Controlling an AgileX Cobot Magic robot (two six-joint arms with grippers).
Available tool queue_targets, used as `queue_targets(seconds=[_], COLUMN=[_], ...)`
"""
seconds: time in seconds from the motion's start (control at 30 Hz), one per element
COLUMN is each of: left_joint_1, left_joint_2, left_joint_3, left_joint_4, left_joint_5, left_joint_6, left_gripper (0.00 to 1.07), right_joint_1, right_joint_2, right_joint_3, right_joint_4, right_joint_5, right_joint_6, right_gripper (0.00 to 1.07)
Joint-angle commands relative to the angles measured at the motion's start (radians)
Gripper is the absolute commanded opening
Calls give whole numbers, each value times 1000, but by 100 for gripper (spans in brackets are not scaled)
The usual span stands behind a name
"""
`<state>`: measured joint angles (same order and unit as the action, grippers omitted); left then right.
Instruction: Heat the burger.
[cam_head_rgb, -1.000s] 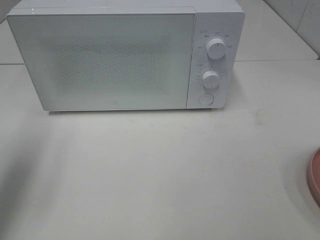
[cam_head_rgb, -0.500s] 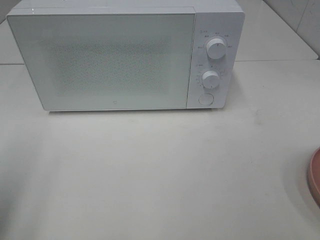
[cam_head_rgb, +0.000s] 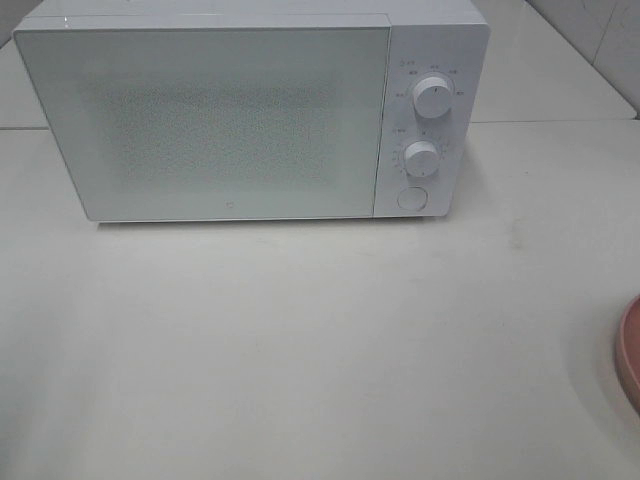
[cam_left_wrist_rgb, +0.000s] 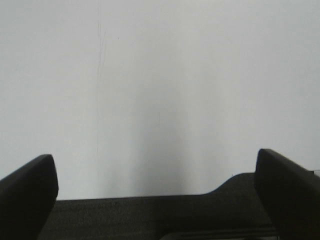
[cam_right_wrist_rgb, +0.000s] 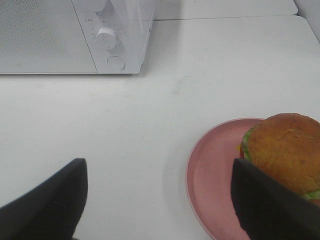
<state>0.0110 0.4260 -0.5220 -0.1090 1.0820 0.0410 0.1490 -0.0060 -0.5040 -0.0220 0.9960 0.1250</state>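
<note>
Item one: the microwave, white, door closed, standing at the back of the white table. We count two round knobs on its control panel, an upper knob and a lower knob, with a round button beneath them.

Item two: the burger, brown domed bun with green lettuce showing at its edge. We find it sitting on the pink plate, to the right of the microwave and nearer the table's front. In the high view we see only a sliver of the plate's rim at the right edge; the burger itself lies outside that view.

Item three: the left gripper. We note its dark fingers spread fully wide over bare white surface, with nothing between them.

Item four: the right gripper. We note its fingers parted wide and empty above the table, one finger overlapping the plate and the near side of the burger in its wrist view; we cannot tell whether it touches either.
</note>
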Motion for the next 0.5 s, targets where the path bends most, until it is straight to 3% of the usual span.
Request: queue_targets(seconds=[0.03,0.5], left_joint_1=[4,4], left_joint_2=[-90,-420], left_joint_3=[5,5], left_joint_4=[-5,-37], left_joint_5=[-12,-16], left_joint_6=[-10,-9], left_gripper=[100,100], right_joint_1=[-6,-6], right_joint_2=[-25,-25], right_joint_3=[6,6], right_joint_4=[0,0], right_joint_5=[0,0], right_joint_6=[-15,-15], right_gripper=[76,76])
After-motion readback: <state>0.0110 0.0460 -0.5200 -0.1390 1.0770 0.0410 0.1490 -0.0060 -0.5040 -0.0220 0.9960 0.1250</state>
